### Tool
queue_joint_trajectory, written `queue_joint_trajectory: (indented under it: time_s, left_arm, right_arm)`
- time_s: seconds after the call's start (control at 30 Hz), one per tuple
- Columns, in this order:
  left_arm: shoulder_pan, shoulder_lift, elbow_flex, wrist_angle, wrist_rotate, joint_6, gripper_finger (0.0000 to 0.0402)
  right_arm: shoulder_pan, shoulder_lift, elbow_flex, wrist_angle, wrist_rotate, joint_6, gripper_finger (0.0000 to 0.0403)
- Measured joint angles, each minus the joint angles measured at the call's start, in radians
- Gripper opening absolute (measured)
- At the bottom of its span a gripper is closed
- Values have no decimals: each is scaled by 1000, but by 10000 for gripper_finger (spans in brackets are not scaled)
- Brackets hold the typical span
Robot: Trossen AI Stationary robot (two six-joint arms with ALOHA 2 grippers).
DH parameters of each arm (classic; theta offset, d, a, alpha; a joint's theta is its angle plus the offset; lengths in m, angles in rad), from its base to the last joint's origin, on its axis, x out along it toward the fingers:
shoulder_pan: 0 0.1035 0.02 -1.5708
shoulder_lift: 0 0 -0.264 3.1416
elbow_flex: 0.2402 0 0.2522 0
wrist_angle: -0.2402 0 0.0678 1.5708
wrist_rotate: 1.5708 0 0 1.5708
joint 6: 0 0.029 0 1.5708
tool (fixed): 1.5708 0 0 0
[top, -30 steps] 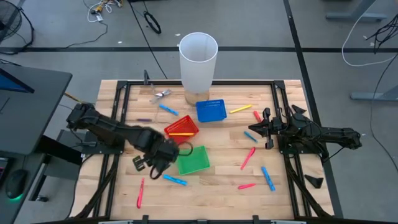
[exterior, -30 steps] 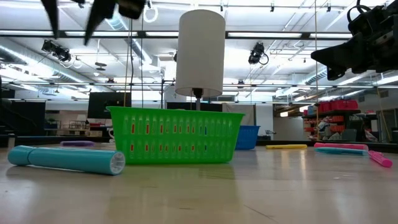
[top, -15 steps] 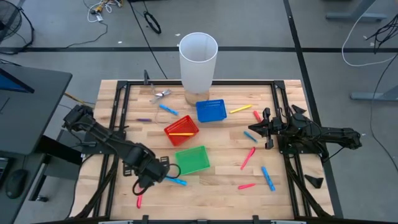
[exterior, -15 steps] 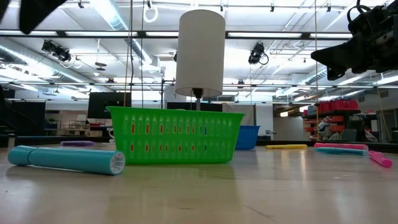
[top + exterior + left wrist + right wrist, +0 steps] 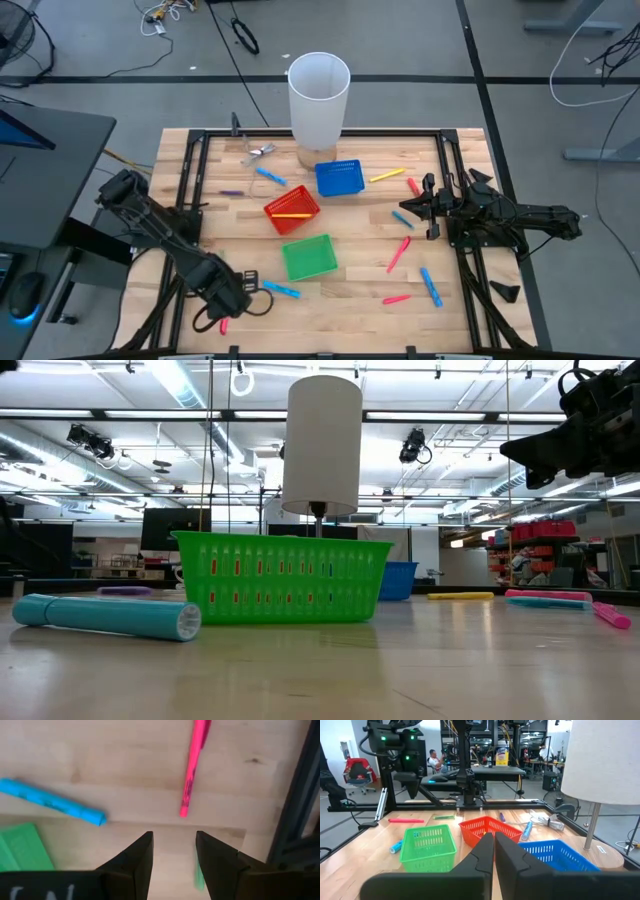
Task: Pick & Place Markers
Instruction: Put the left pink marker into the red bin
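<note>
Markers lie scattered over surface (image 5: 350, 290). Left tool (image 5: 172, 851) hovers at near-left corner, fingers spread, nothing between them, just short of pink marker (image 5: 194, 767); blue marker (image 5: 50, 801) beside it. Right tool (image 5: 493, 845) waits at right side, fingers pressed together, empty. Green basket (image 5: 308, 257) mid-surface.

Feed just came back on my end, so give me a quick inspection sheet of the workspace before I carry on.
Surface: wooden table, dark frame rails.
Job's things: markers scattered; pink marker and blue marker near left gripper; yellow marker in red basket.
Clutter: green basket, blue basket, white cylinder, metal clip.
Grippers: left gripper open, empty, above table; right gripper shut, waiting at right side.
Cables: on floor beyond table.
Surroundings: seated person in room.
</note>
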Motion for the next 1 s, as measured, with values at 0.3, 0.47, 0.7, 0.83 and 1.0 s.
queue_joint_trajectory:
  time_s: [0.3,0.47,0.7,0.83,1.0]
  left_arm:
    - [-89,0,-16,38,17,-53,156]
    - [-100,0,-16,64,22,-53,156]
    - [-112,6,-73,159,53,-32,156]
    - [-111,6,-123,206,52,-45,156]
    - [-112,6,-178,267,52,-44,156]
  right_arm:
    - [0,0,0,0,0,0,20]
    - [0,0,0,0,0,0,20]
    - [0,0,0,0,0,0,20]
    - [0,0,0,0,0,0,20]
    - [0,0,0,0,0,0,20]
